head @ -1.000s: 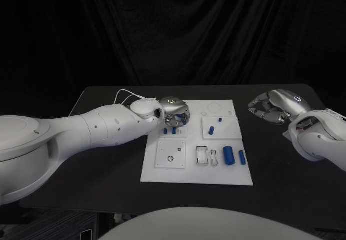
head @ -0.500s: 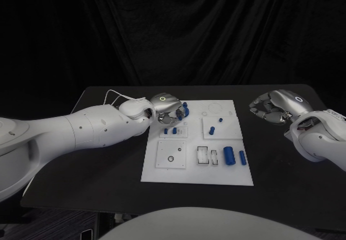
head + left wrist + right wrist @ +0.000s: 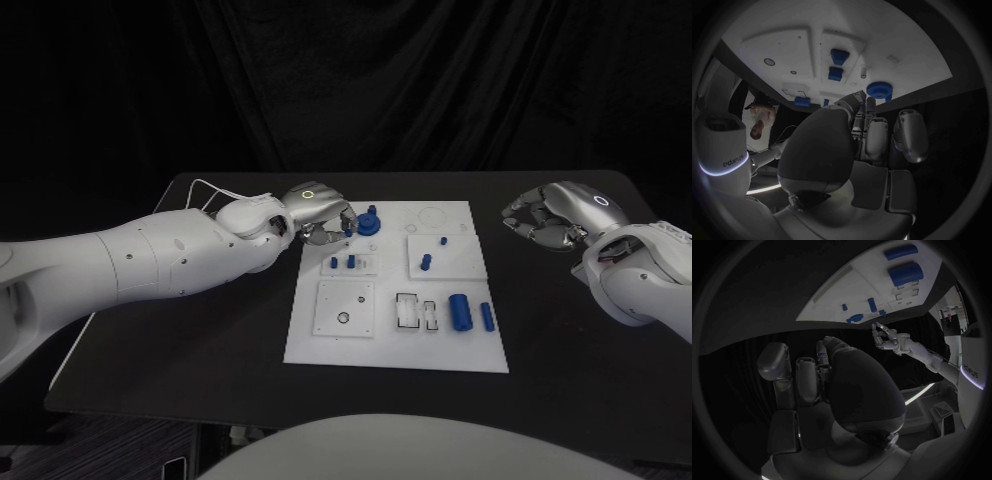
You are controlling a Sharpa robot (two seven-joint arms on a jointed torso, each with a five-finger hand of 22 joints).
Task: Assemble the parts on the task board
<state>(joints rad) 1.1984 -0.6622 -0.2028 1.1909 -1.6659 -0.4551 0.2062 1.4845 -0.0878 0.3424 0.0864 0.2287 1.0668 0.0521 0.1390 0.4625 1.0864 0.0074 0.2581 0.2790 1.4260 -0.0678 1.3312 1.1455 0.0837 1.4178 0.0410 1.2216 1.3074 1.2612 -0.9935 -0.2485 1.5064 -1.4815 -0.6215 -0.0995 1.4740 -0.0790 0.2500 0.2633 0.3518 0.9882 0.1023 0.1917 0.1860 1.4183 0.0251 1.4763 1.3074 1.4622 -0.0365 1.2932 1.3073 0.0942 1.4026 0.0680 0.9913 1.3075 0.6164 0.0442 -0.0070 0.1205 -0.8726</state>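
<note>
The white task board (image 3: 392,345) lies in the middle of the table. A blue round part (image 3: 371,222) stands near its far left corner. My left hand (image 3: 320,210) hovers just left of that part, at the board's edge, holding a small blue part. The left wrist view shows the hand (image 3: 864,145) with its fingers (image 3: 907,132) stretched toward the blue round part (image 3: 879,89) without touching it. Two small blue pegs (image 3: 342,262) stand just nearer, and another peg (image 3: 426,262) stands to their right. My right hand (image 3: 552,213) hangs right of the board, fingers curled in on nothing.
A large blue cylinder (image 3: 457,311) and a thinner one (image 3: 486,316) lie on the board's near right part, beside two small rectangular slots (image 3: 414,311). A square plate with a hole (image 3: 343,305) sits at the near left. Black table surrounds the board.
My left hand has drawn back to the left over the board's far left area, uncovering the blue round part standing there. The right hand has stayed put.
</note>
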